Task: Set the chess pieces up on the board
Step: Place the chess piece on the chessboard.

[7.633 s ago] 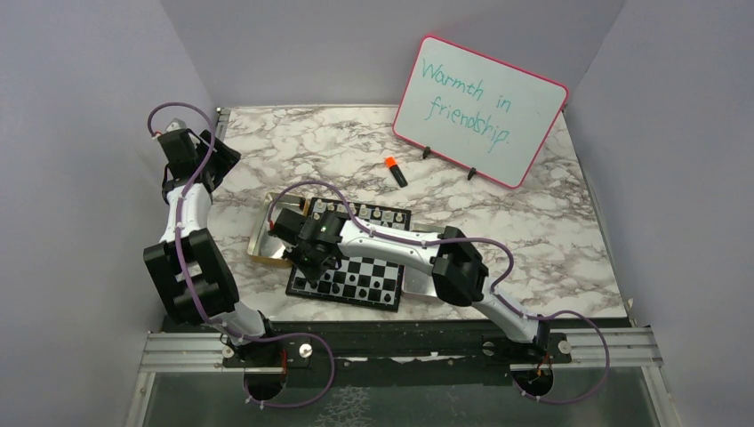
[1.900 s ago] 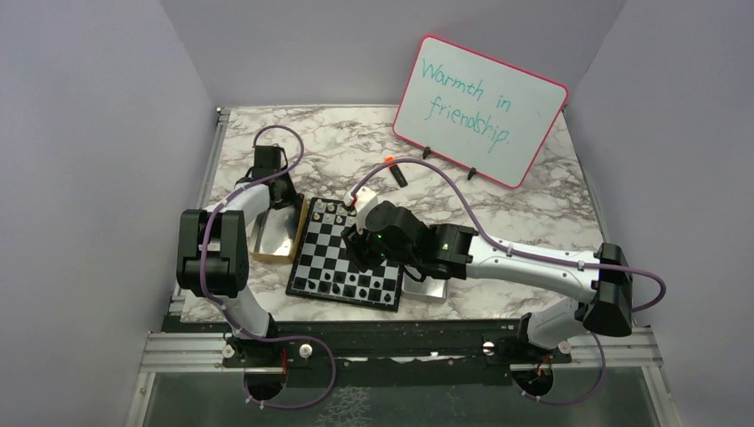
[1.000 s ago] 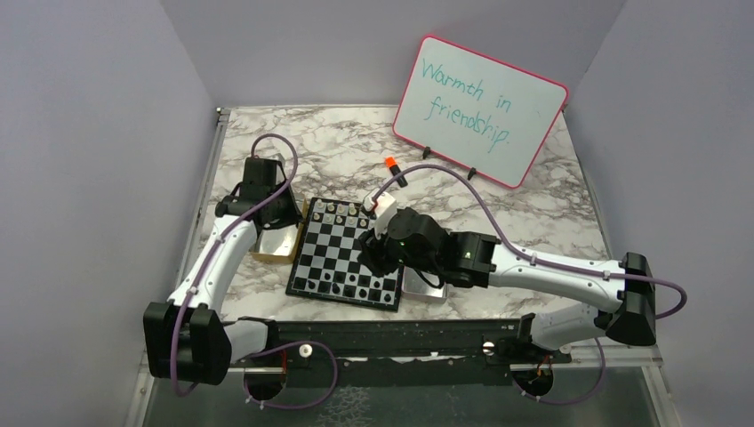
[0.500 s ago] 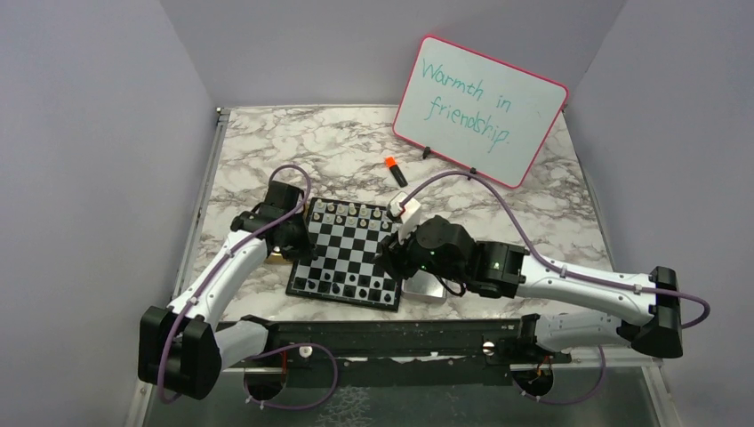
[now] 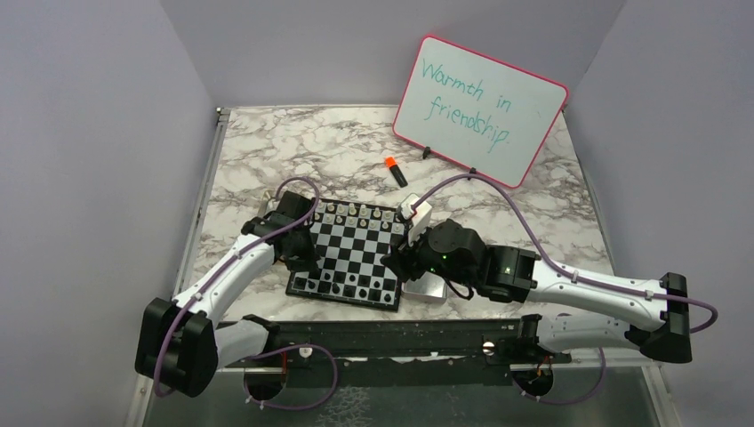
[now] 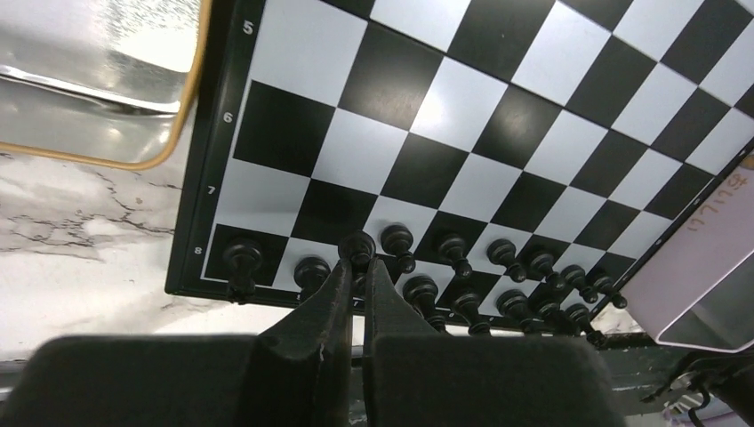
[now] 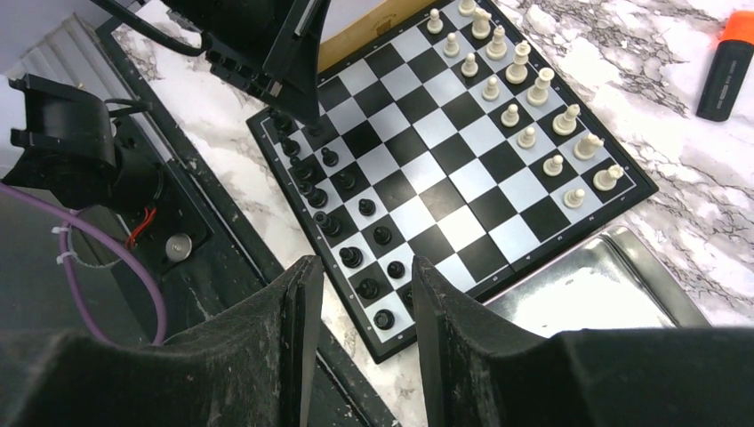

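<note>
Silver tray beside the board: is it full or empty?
Empty where visible: in the right wrist view the silver tray shows bare shiny floor, nothing in it.

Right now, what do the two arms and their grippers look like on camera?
Both the left arm and right arm have white links, chunky black joints and a looping purple cable. The left gripper and right gripper have matte black, tapering fingers.

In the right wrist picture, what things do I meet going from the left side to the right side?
Black chess pieces → white chess pieces → marker. The tray and board overlap these, so I leave them out.
</note>
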`<state>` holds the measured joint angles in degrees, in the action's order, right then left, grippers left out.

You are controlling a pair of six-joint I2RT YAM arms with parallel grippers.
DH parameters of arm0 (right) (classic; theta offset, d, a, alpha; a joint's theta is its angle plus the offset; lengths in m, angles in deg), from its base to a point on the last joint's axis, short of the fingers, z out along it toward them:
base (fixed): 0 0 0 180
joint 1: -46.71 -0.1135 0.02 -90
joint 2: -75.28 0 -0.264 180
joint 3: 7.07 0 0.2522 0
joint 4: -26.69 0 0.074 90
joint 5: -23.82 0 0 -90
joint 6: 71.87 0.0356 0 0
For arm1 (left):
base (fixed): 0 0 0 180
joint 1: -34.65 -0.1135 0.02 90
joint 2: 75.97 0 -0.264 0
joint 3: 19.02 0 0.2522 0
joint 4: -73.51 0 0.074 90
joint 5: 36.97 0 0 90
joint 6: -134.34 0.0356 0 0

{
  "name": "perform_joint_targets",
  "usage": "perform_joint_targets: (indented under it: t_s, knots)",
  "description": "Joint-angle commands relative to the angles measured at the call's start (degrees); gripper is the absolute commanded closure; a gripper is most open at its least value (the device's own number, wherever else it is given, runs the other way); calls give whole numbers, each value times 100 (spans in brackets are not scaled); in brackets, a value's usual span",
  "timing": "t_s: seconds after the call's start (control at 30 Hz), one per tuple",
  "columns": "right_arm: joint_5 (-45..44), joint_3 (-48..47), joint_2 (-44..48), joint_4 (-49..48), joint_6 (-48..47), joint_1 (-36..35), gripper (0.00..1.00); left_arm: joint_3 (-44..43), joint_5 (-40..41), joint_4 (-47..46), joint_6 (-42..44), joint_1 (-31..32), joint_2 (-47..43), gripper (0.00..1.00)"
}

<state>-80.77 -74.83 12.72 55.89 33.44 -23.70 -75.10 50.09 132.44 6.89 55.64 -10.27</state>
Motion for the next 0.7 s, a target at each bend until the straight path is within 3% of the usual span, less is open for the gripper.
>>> perform_joint_targets:
  t_s: [0.0, 0.67]
  knots:
    - [-194, 32, 126, -223, -85, 1, 53, 110, 185, 14, -210, 192, 71, 95]
    - [-246, 65, 262, -175, -130, 1, 53, -72, 668, -37, -43, 265, 479, 93]
